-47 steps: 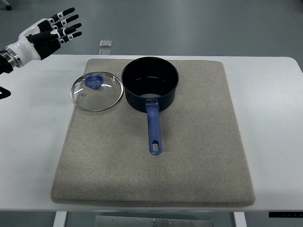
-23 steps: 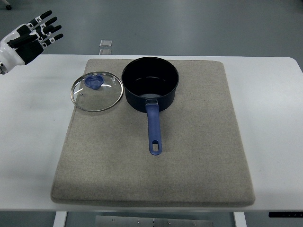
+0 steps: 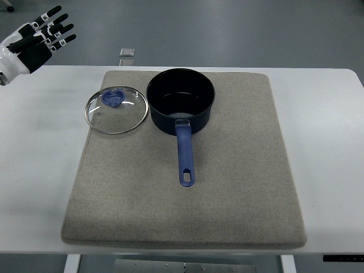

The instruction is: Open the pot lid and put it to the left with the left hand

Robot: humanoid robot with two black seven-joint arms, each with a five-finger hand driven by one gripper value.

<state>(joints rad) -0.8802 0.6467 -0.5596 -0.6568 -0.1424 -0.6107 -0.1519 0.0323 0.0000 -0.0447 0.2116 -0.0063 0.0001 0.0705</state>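
Left hand: the black-and-white robot hand with jointed fingers [image 3: 35, 40] hung at the top-left corner of the view, beyond the table's far-left corner, fingers spread and pointing up and to the right, holding nothing.
Lid: the round glass lid with a metal rim and a blue knob [image 3: 116, 110] lay flat on the mat, knob up, just left of the pot and touching or nearly touching its wall; I could not tell which.
Pot: the dark blue saucepan [image 3: 181, 101] stood upright and uncovered near the far middle of the mat, its inside dark with a pale patch at the bottom.
Handle: the long blue handle with a hanging slot [image 3: 185, 159] pointed toward the near edge.
Mat: the grey-beige felt mat [image 3: 239, 182] covered most of the table's middle.
Table: the white tabletop [image 3: 330, 170] showed on both sides of the mat.
Beyond the table: a small square grey piece [image 3: 128, 52] sat just past the far edge.
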